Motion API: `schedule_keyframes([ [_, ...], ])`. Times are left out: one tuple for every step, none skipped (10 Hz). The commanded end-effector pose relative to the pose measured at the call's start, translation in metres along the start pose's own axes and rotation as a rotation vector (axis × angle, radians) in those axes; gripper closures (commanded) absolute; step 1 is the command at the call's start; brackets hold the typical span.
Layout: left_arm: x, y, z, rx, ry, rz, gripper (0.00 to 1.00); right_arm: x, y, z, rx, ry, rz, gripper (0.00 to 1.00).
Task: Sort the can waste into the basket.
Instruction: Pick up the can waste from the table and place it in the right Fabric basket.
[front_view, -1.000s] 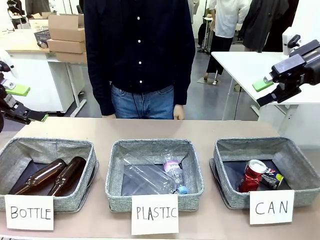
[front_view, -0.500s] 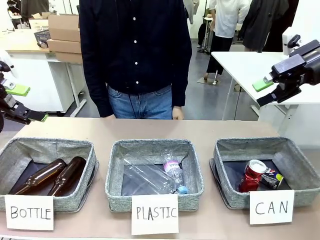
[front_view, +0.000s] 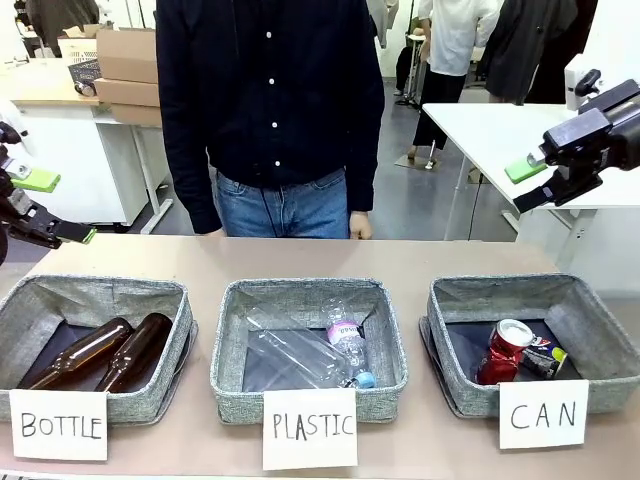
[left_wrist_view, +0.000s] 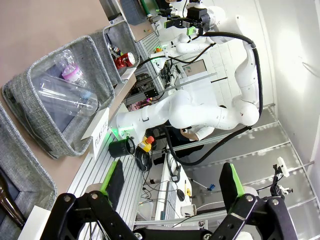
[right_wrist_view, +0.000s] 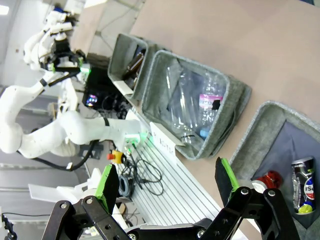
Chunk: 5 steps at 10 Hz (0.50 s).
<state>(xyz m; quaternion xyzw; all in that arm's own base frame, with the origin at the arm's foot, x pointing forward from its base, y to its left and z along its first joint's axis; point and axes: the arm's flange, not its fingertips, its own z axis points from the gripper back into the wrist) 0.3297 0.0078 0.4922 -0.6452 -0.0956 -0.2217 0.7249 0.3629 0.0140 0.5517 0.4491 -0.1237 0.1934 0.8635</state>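
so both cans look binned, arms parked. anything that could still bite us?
1. The red can stands tilted against the black can in the CAN basket; a bump could tip it.
2. The person stands at the table's far edge; a hand could cross an arm's path.
3. The left gripper and right gripper, both open, flank the table, so any reach sweeps over a basket.

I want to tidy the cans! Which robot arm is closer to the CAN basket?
The right claw. It hangs open above the CAN basket, where both cans already lie. The left claw is across the table.
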Motion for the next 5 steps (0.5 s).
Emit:
schedule_keyframes([
  [-0.0011, -0.0034, 0.0003, -0.001, -0.005, 0.010, 0.00, 0.0004, -0.0020, 0.0014, -0.007, -0.002, 0.028, 0.00],
  [-0.0011, -0.0034, 0.0003, -0.001, -0.005, 0.010, 0.00, 0.0004, -0.0020, 0.0014, -0.007, -0.002, 0.028, 0.00],
  [-0.0011, -0.0034, 0.0003, -0.001, -0.005, 0.010, 0.00, 0.0004, -0.0020, 0.0014, -0.007, -0.002, 0.028, 0.00],
  [-0.0011, -0.0034, 0.0003, -0.001, -0.005, 0.010, 0.00, 0.0004, -0.0020, 0.0014, -0.007, -0.002, 0.028, 0.00],
  [-0.0011, -0.0034, 0.0003, -0.001, -0.005, 0.010, 0.00, 0.0004, -0.0020, 0.0014, -0.007, -0.002, 0.028, 0.00],
])
